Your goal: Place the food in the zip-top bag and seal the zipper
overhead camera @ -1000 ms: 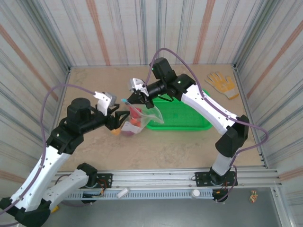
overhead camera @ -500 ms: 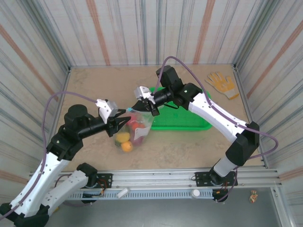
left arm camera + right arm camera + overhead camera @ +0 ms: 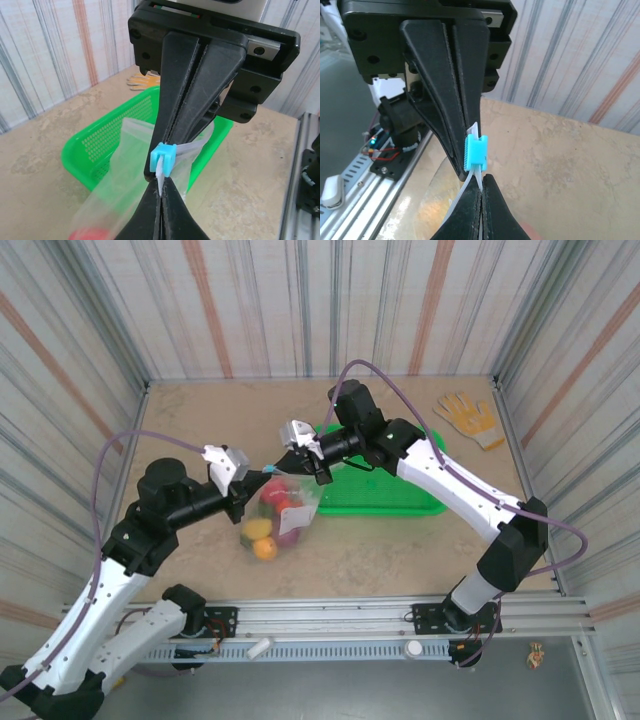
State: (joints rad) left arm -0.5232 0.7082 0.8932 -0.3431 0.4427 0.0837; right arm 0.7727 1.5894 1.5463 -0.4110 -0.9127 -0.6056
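The toy food (image 3: pixel 270 530) looks bagged in the clear crinkly plastic pouch (image 3: pixel 292 502), so sealing is in hand. The left claw (image 3: pixel 160 192) and right claw (image 3: pixel 481 187) pinch its zipper strip (image 3: pixel 192 148) beside the blue slider (image 3: pixel 162 157), which probably needs drawing along next.

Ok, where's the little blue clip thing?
The blue clip sits on the zipper of the zip-top bag, right between the tips of the left gripper and right gripper, left of the green basket in the top view.

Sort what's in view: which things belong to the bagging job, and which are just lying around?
Job: zip-top bag, food, zipper, left end effector and right end effector pinching it.
Lying about: green basket, yellow glove.
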